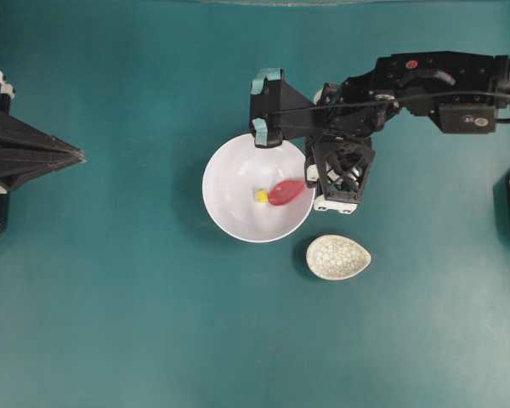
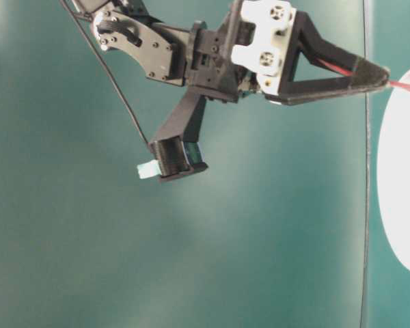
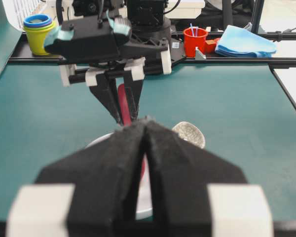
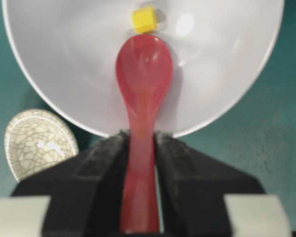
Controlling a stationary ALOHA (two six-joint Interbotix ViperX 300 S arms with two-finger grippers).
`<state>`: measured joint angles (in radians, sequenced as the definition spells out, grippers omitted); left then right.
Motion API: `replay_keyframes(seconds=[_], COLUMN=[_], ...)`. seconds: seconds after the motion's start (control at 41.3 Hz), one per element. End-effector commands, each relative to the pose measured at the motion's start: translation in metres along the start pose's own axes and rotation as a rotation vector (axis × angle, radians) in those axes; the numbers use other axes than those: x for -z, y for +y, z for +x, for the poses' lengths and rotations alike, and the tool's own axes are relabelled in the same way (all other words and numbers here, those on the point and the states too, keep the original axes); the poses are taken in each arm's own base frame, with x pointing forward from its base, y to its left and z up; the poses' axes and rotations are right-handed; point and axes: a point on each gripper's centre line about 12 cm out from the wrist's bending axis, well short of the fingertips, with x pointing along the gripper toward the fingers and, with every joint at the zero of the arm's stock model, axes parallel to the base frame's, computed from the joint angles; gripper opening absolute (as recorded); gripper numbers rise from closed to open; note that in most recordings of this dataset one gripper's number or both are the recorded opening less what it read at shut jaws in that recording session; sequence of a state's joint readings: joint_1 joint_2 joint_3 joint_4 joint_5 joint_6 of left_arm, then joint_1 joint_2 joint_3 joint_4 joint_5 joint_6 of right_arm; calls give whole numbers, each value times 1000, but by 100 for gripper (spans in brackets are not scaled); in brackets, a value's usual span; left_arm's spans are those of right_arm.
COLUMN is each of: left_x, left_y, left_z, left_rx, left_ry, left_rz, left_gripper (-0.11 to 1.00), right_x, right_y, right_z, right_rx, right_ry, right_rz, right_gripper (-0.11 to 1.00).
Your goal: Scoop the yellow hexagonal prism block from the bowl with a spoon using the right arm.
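The white bowl (image 1: 229, 204) sits mid-table with the tiny yellow hexagonal prism block (image 1: 261, 195) on its floor. My right gripper (image 1: 309, 184) hangs at the bowl's right rim, shut on the handle of the red spoon (image 1: 286, 192). The spoon's scoop lies inside the bowl, its tip touching or just short of the block. The right wrist view shows the spoon (image 4: 144, 74) running from the right gripper (image 4: 140, 136) up to the block (image 4: 143, 19) in the bowl (image 4: 64, 54). At the far left my left gripper (image 1: 78, 155) is shut on nothing, well away from the bowl.
A small speckled teardrop dish (image 1: 338, 257) lies just right of and below the bowl, close to the right gripper. Beyond the table's far edge stand a red cup (image 3: 195, 41), a blue cloth (image 3: 246, 42) and stacked coloured cups (image 3: 38, 30).
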<state>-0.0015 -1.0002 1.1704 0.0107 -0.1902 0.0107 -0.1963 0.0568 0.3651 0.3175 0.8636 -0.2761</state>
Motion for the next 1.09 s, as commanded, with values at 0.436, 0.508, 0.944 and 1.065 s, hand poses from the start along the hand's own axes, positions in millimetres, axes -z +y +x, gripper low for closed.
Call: replay_keyframes(seconds=[0.436, 0.508, 0.944, 1.065], left_x=[-12, -12, -18, -18], left_y=[0, 0, 1, 1], left_z=[2, 2, -1, -2], left_rx=[-2, -2, -2, -2], left_ry=[-32, -32, -58, -58], left_rz=[5, 5, 5, 3], left_gripper=[3, 3, 3, 3], right_x=[-21, -22, -31, -33], right_y=[8, 7, 4, 3], right_z=[-1, 0, 1, 1], right_rx=[21, 25, 52, 56], right_ry=[-117, -130, -219, -235], right_rz=[-35, -31, -17, -16], right_gripper=[25, 25, 25, 25])
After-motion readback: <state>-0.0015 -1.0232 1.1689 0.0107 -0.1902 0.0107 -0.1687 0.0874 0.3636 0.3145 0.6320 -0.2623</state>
